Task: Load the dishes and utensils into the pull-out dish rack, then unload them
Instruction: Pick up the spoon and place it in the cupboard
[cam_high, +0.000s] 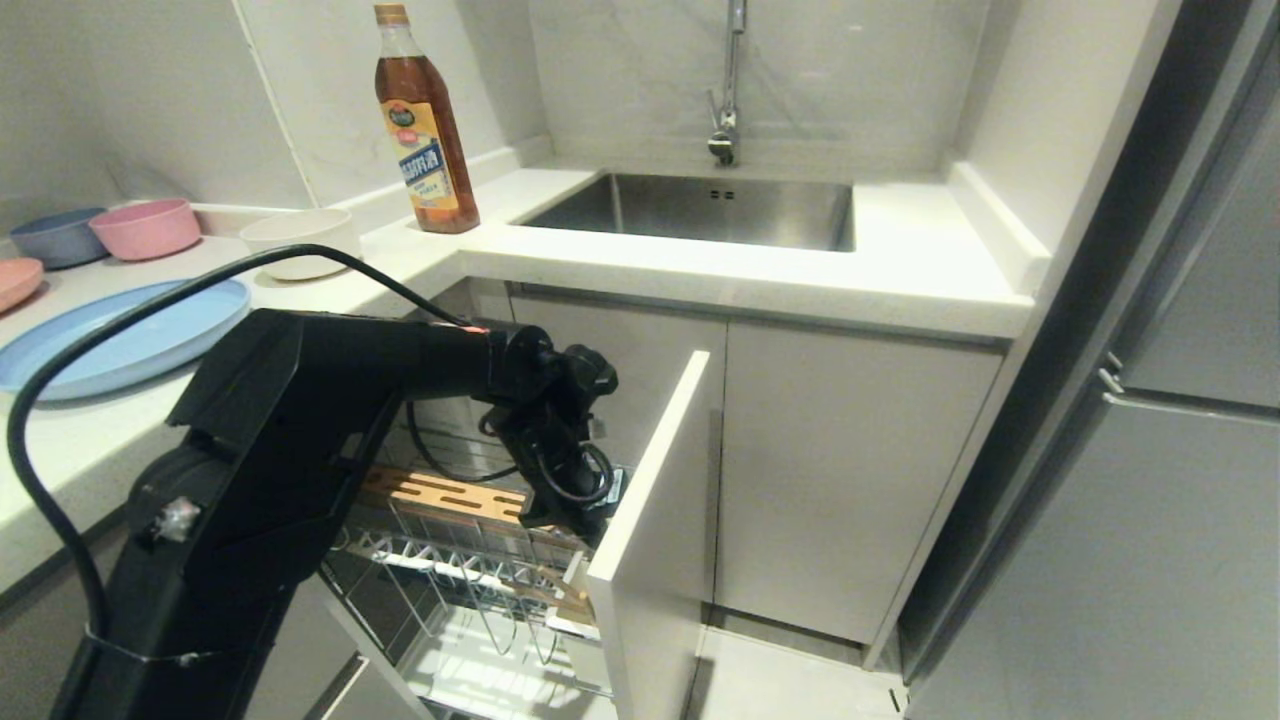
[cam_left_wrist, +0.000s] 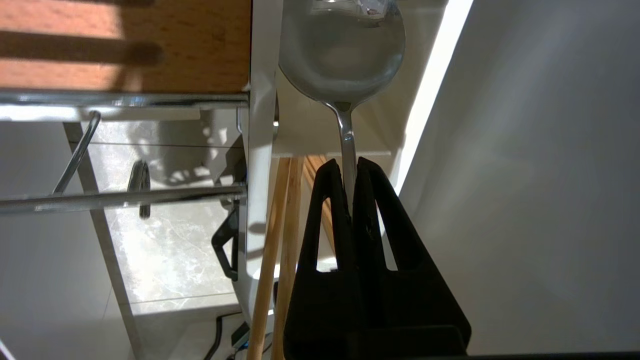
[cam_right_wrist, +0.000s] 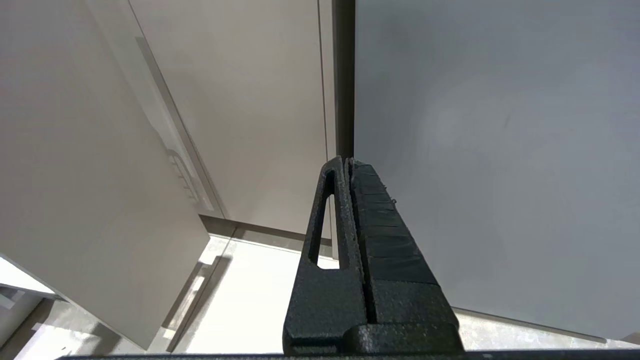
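Note:
My left gripper (cam_left_wrist: 350, 162) is shut on the thin handle of the silver spoon (cam_left_wrist: 342, 55), whose bowl points away from the fingers. The pair of wooden chopsticks (cam_left_wrist: 280, 240) stands right beside the gripper, against a white holder wall. In the head view the left gripper (cam_high: 590, 520) reaches down into the pull-out dish rack (cam_high: 470, 575), close behind its white front panel (cam_high: 650, 520) and next to the slotted wood strip (cam_high: 450, 495). The light-blue plate (cam_high: 120, 340) and white bowl (cam_high: 300, 240) sit on the counter. My right gripper (cam_right_wrist: 348, 161) hangs shut and empty beside the cabinets.
An oil bottle (cam_high: 425, 130) stands at the counter corner beside the sink (cam_high: 700, 210) and faucet (cam_high: 730, 80). A pink bowl (cam_high: 145, 228), grey-blue bowl (cam_high: 58, 238) and pink plate (cam_high: 18, 280) sit at the far left. A tall grey fridge (cam_high: 1150, 450) bounds the right side.

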